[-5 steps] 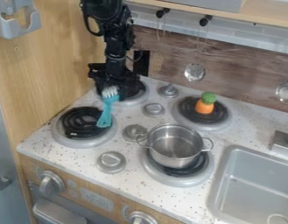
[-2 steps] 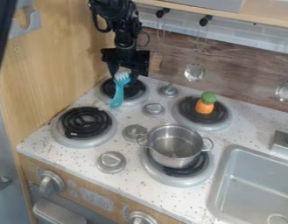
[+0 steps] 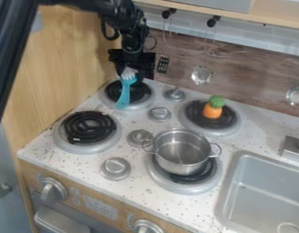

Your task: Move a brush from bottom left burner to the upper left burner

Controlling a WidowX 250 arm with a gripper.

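The black gripper (image 3: 129,72) hangs over the upper left burner (image 3: 143,105), its fingers shut on the bristle end of the brush. The turquoise brush (image 3: 124,93) has pale bristles at its top, and its handle points down toward the burner's front left part. Whether the handle touches the burner, I cannot tell. The bottom left burner (image 3: 78,146), a black coil in a grey ring, has nothing on it.
A metal pot (image 3: 183,152) stands on the bottom right burner. An orange toy carrot with a green top (image 3: 212,109) is on the upper right burner. Grey knobs (image 3: 159,114) sit between burners; the sink (image 3: 266,195) is at right. A dark bar (image 3: 11,43) crosses the upper left corner.
Still gripped, the brush has moved up and slightly right, away from the bottom left burner to over the upper left one. The dark bar has come in at the upper left.
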